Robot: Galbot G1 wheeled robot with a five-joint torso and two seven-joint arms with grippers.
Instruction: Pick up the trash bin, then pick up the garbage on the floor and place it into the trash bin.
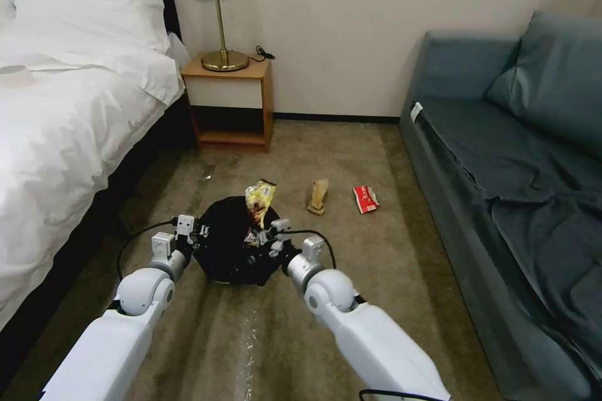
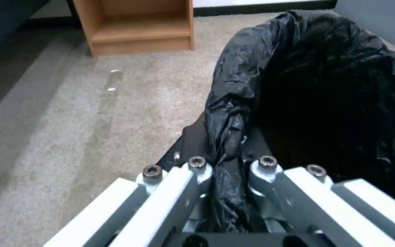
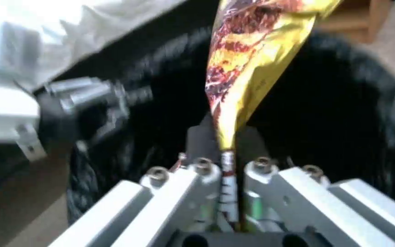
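Note:
The trash bin [image 1: 229, 250] with its black bag liner stands on the carpet, and my left gripper [image 1: 195, 233] is shut on the liner-covered rim [image 2: 227, 137] at its left side. My right gripper [image 1: 266, 233] is shut on a yellow-brown snack wrapper [image 1: 259, 199], which stands upright over the bin's dark opening [image 3: 316, 113]. The wrapper [image 3: 248, 58] rises from between the black pads [image 3: 201, 137]. More garbage lies on the carpet beyond the bin: a crumpled tan paper bag [image 1: 318, 195] and a red-and-white packet [image 1: 365, 198].
A white bed [image 1: 63, 113] runs along the left and a blue sofa [image 1: 520, 156] along the right. A wooden nightstand [image 1: 231, 103] with a brass lamp [image 1: 219, 6] stands against the far wall. Open carpet [image 1: 251, 338] lies between my arms.

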